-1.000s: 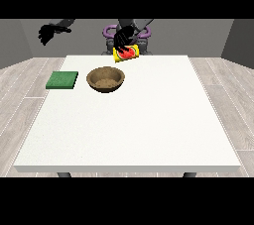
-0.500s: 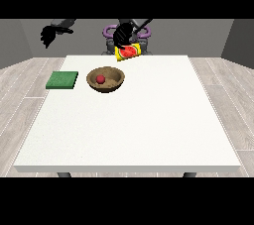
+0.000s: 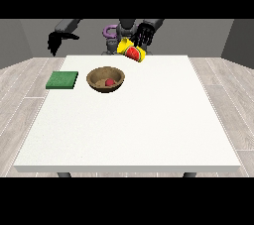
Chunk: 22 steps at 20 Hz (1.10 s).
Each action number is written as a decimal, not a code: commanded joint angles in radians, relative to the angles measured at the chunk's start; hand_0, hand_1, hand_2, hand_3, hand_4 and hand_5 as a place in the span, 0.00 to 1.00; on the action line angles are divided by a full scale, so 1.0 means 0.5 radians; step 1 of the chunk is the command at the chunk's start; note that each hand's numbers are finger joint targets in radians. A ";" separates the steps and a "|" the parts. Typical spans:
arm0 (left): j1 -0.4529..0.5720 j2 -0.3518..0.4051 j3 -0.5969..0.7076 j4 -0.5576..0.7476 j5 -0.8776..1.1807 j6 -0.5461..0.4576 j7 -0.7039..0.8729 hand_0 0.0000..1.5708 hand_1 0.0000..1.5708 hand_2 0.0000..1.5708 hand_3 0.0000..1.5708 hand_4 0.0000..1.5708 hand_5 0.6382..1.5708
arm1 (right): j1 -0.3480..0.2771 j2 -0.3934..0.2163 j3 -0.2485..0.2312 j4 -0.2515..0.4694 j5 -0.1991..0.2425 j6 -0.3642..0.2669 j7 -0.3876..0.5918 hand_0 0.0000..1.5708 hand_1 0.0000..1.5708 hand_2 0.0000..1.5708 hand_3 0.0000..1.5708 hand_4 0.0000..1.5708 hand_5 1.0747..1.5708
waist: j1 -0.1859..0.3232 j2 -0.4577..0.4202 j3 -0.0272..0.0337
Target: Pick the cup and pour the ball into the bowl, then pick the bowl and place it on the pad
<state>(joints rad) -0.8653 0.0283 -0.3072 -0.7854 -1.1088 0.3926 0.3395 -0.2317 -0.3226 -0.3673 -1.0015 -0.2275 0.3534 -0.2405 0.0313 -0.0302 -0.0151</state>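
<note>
Pour step reads as done: the small red ball (image 3: 108, 82) lies inside the round brown wooden bowl (image 3: 105, 80), which sits on the large white table (image 3: 134, 120) towards its far left, just right of the flat green square pad (image 3: 62, 80) and apart from it. The yellow cup with a red marking (image 3: 132, 52) is tipped on its side above the far edge of the table, right of the bowl and beyond it, with the hand at the view's right (image 3: 142, 34) directly over it; its dark fingers (image 3: 138, 39) hang down onto the cup and appear to hold it, though you cannot see exactly how they wrap it. The hand at the view's left (image 3: 58, 39) hangs in the air beyond the far left corner of the table, fingers drooping and relaxed, holding nothing, and well clear of both pad and bowl. By my judgement you are between the two halves of the task: the cup must be disposed of or set down, and then the bowl must be picked. For that you need a hand brought down to the bowl's rim and a grasp that keeps the bowl level so the ball stays in, followed by a short carry left to the pad. The hand at the view's left looks the better placed.
</note>
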 commanded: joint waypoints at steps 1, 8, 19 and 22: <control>0.232 -0.054 0.319 -0.259 0.654 0.244 -0.128 0.00 0.00 0.00 0.00 0.40 1.00 | -0.081 0.087 0.033 -0.040 0.008 -0.070 -0.006 0.00 0.00 0.00 0.00 0.22 0.99 | -0.017 0.195 -0.020; 0.551 -0.056 0.333 -0.705 1.699 0.070 -0.747 0.00 0.00 0.00 0.00 0.00 0.99 | -0.259 0.236 0.084 -0.098 0.102 -0.349 -0.030 0.00 0.00 0.00 0.00 0.16 1.00 | 0.072 0.409 0.010; 0.779 0.081 0.476 -0.827 1.988 -0.458 -1.275 0.00 0.00 0.00 0.00 0.00 0.99 | -0.527 0.313 -0.015 0.209 0.069 -0.642 -0.153 0.00 0.00 0.00 0.00 0.19 1.00 | 0.250 0.543 0.031; 0.902 0.135 0.452 -0.973 2.006 -0.572 -1.115 0.00 0.00 0.00 0.00 0.00 0.99 | -0.457 0.323 0.007 0.431 0.097 -0.614 -0.292 0.00 0.00 0.00 0.00 0.17 0.99 | 0.290 0.418 0.031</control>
<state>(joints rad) -0.4455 0.0582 -0.1007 -1.2142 -0.1307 0.1618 -0.2348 -0.4568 -0.1409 -0.3524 -0.8863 -0.1737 0.0263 -0.3238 0.1700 0.1904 -0.0008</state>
